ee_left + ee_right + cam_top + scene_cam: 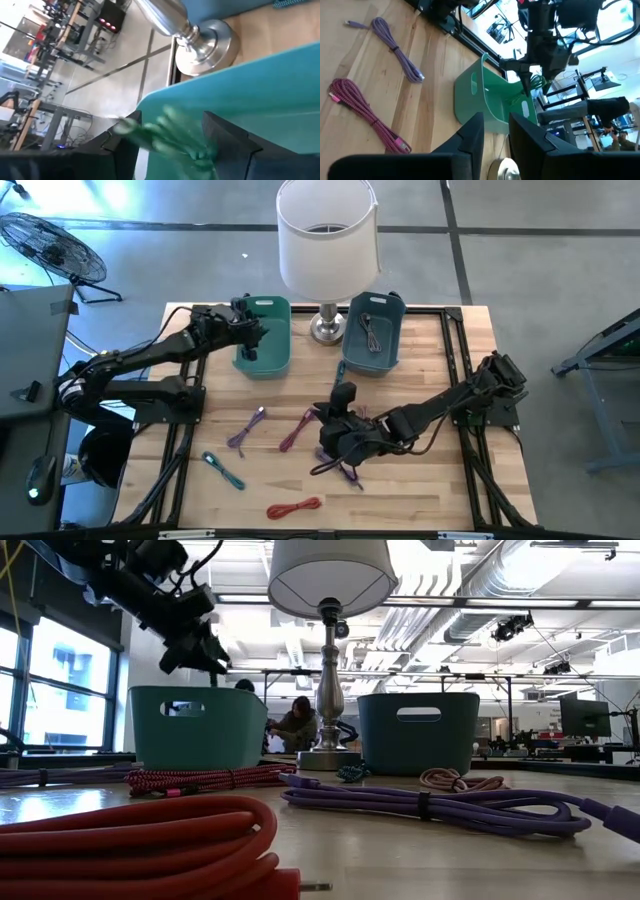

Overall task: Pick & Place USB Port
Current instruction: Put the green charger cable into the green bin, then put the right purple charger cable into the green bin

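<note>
My left gripper (247, 345) hangs over the left teal bin (268, 338), its fingers half open. A green cable (170, 135) shows as a blur between them, above the bin's inside; in the right wrist view the cable (536, 82) dangles below that gripper, over the bin (487, 102). My right gripper (343, 394) hovers over the table's middle with a narrow gap and nothing between its fingers (472, 135). A purple cable (345, 470) lies on the wood under the right arm. My left gripper stands with its fingers on either side of the green cable (170, 135), over the left bin. The cable is blurred, and I cannot tell whether either finger touches it.
A lamp's base (326, 328) stands between the two bins; the right bin (372, 330) holds a dark cable. Loose on the wood lie a purple cable (248, 430), a maroon one (298, 430), a teal one (225, 470) and a red one (295, 508).
</note>
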Available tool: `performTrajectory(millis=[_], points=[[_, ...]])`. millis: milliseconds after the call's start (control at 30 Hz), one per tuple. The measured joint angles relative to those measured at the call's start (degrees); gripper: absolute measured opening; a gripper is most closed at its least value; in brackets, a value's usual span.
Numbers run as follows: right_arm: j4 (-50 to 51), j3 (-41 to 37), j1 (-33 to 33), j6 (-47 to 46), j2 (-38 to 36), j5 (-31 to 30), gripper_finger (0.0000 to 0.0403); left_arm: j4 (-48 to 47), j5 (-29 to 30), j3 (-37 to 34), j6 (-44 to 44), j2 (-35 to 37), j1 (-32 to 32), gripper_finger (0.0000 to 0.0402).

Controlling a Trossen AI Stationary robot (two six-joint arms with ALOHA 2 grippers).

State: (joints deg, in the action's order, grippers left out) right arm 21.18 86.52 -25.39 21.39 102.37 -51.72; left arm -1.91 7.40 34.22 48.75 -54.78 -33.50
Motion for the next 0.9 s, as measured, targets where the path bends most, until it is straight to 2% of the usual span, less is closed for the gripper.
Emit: performTrajectory(millis=[400,600,900], points=[[3.9,0.0,0.0,-3.6,0.0,1.6,0.0082,2.2,3.0,0.0,-2.9,0.5,0.1,0.0204],[5.1,0.0,0.0,-3.3,0.0,2.9,0.0082,-1.0,-7.3,2.1,-8.5,3.6,0.2,0.0204],[11.0,0.0,0.2,-4.9,0.0,9.2,0.0082,-19.7,-27.2,15.7,-10.4,7.9,1.7,0.0204]])
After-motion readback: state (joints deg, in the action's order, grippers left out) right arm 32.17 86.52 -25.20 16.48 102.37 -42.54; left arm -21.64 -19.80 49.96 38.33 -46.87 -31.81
